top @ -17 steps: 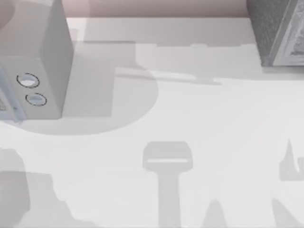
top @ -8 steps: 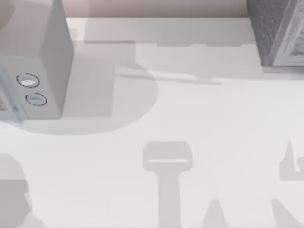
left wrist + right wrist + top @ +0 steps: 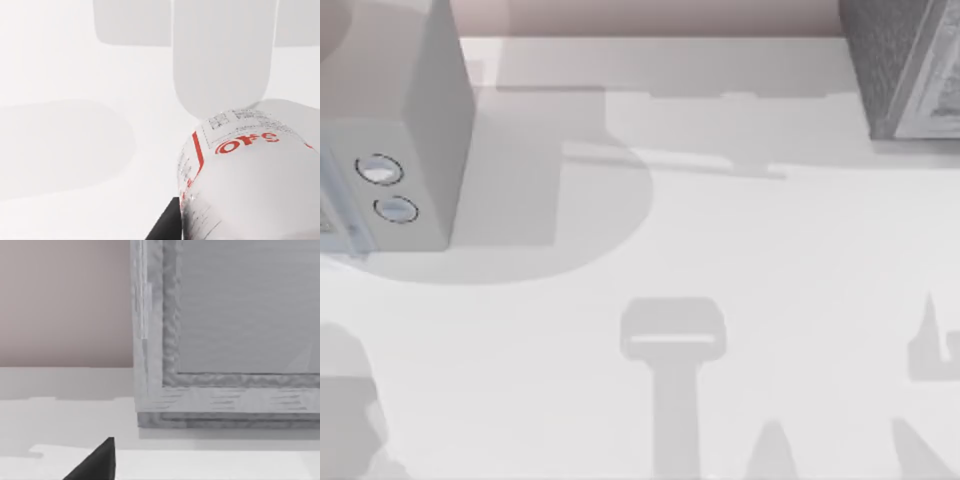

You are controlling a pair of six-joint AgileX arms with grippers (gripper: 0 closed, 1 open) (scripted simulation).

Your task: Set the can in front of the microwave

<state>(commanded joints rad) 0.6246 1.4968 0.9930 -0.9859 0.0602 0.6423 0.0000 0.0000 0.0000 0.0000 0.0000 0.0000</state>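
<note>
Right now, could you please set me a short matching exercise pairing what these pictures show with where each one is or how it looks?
Things:
1. microwave
2. speckled grey box
3. can

Descriptions:
A. far right of the table in the top view
B. white body with red print, close before the left wrist camera
C. far left of the table, two round dials on its front

Pairs: 1-C, 2-A, 3-B

White can (image 3: 250, 185) with red lettering; light grey microwave (image 3: 395, 120).

Can (image 3: 250, 175) white, red lettering; microwave (image 3: 390, 120) light grey, two dials, table's left rear.
</note>
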